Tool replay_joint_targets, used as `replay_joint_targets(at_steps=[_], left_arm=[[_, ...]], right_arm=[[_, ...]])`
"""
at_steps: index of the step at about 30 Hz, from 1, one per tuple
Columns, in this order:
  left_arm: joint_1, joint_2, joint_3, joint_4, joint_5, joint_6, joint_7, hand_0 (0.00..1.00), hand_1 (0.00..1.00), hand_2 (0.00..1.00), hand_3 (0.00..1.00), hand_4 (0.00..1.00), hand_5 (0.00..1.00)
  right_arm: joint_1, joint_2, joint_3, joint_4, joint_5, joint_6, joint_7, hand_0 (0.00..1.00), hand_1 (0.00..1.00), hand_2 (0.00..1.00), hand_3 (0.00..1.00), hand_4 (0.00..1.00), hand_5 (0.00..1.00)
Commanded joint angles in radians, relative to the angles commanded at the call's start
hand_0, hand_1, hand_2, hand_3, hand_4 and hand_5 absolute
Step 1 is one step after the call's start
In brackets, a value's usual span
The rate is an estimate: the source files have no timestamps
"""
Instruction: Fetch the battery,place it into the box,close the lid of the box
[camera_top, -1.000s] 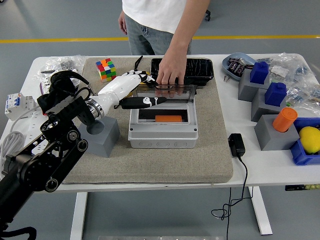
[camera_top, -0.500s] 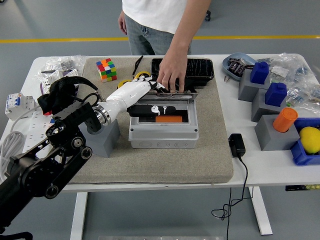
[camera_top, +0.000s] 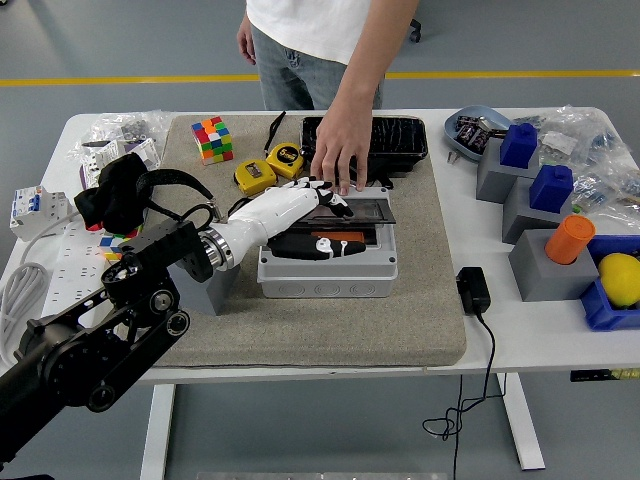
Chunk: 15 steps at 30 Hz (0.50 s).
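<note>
Left hand (camera_top: 305, 205), the white five-fingered one on the black arm, now lies flat across the grey plastic junction box (camera_top: 327, 262), fingers stretched out and pressing down on the clear smoky lid (camera_top: 362, 210) rather than gripping anything. Compared with a second ago the lid has swung way down: it was standing nearly upright, now it's tilted low over the opening, not quite shut as far as I can tell. A person's hand (camera_top: 338, 160) at the far side has its fingertips on the lid's back edge, by the hinge. The flat orange battery (camera_top: 328, 238) sits inside the box, only a sliver showing under the robot's thumb. So fetch and place look done, and only the final push is left, I'd say.

Texture-wise: the box is hard and matte with rounded corners, the lid glossy and see-through, all on a fuzzy beige felt mat (camera_top: 400, 320). Right hand isn't visible.
</note>
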Motion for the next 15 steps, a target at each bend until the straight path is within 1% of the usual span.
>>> replay_joint_targets(at_steps=[4, 8, 12, 14, 15], left_arm=[[0.002, -0.001, 0.0, 0.0, -0.001, 0.0, 0.0, 0.998, 0.97, 0.73, 0.72, 0.998, 0.998], [0.003, -0.002, 0.0, 0.002, -0.003, -0.011, 0.005, 0.998, 0.97, 0.73, 0.72, 0.998, 0.998], [0.006, -0.003, 0.004, 0.005, -0.017, -0.028, 0.006, 0.998, 0.969, 0.732, 0.717, 0.998, 0.998], [0.008, -0.004, 0.003, 0.009, -0.03, -0.043, 0.006, 0.998, 0.969, 0.732, 0.717, 0.998, 0.998], [0.009, -0.004, 0.004, 0.009, -0.034, -0.042, 0.007, 0.998, 0.933, 0.726, 0.717, 0.998, 0.998]], right_arm=[[-0.001, 0.001, -0.004, 0.0, 0.002, -0.001, 0.0, 0.998, 0.974, 0.877, 0.857, 0.998, 0.998], [-0.001, 0.001, -0.008, 0.001, 0.003, -0.002, 0.0, 0.998, 0.974, 0.877, 0.857, 0.998, 0.998], [-0.003, 0.001, -0.007, 0.0, 0.002, -0.001, -0.001, 0.998, 0.974, 0.877, 0.858, 0.998, 0.998], [-0.004, 0.0, -0.007, -0.001, 0.001, -0.002, -0.002, 0.998, 0.974, 0.877, 0.858, 0.998, 0.998], [-0.004, 0.001, -0.008, -0.001, 0.001, -0.002, -0.002, 0.998, 0.974, 0.877, 0.857, 0.998, 0.998]])
